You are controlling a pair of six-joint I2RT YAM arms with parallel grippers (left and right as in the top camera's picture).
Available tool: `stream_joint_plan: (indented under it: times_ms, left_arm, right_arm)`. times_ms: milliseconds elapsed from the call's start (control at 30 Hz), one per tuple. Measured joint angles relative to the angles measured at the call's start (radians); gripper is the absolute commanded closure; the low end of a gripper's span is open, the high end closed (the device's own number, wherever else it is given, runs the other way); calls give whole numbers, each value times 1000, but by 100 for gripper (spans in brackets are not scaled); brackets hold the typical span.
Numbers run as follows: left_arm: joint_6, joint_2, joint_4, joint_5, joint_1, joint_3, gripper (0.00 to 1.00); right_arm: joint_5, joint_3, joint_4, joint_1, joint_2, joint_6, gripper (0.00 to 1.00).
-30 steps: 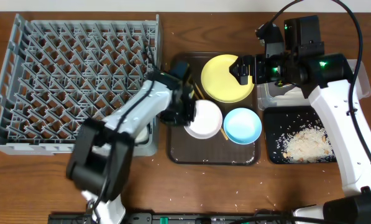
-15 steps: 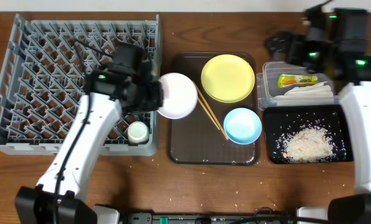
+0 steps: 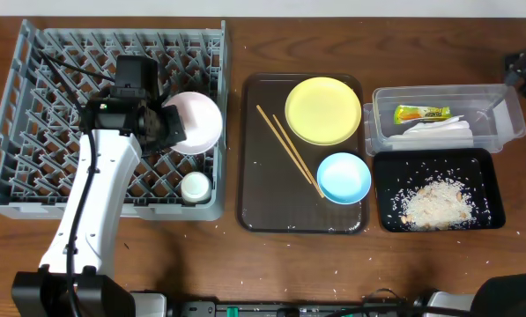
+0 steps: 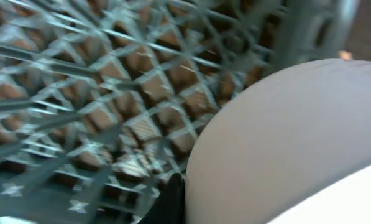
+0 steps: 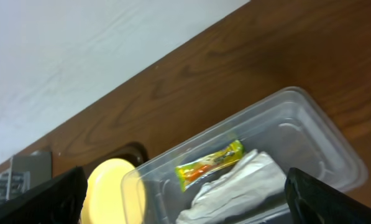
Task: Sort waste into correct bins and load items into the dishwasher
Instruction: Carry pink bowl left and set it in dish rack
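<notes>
Rack [image 3: 33, 106] at table left. Brown tray [image 3: 267, 194] centre, carrying plate [image 3: 323, 110], blue bowl [image 3: 344, 177] and chopsticks [image 3: 289, 150] lying diagonally beside them. Tub [image 3: 500, 123] far right, black tray [image 3: 483, 172] just in front of it.

White bowl [image 3: 199, 121] held nearly level over rack's right side, pinched at its rim by left gripper [image 3: 176, 130]. Wrist view blurred; bowl possibly clear of the pegs, cannot tell. Cup [image 3: 195, 186] sits in rack's near right corner.

Napkin [image 3: 439, 132] and wrapper [image 3: 420, 113] inside tub. Scraps [image 3: 434, 201] heaped in black tray.

Right gripper [image 5: 185, 180] at table's far right edge, fingers spread wide, holding nothing.
</notes>
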Motion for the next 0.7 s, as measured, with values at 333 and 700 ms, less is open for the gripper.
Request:
stream_joint_plan:
  times_ms: [333,700]
  left_arm:
    - [-89,0,-3,-544,-51,2,93]
    - [-246,28,-2,-1083,-293,2,93]
  right_arm:
    - [0,0,-3,-18,0,0,1]
    - [0,0,-3,-18,0,0,1]
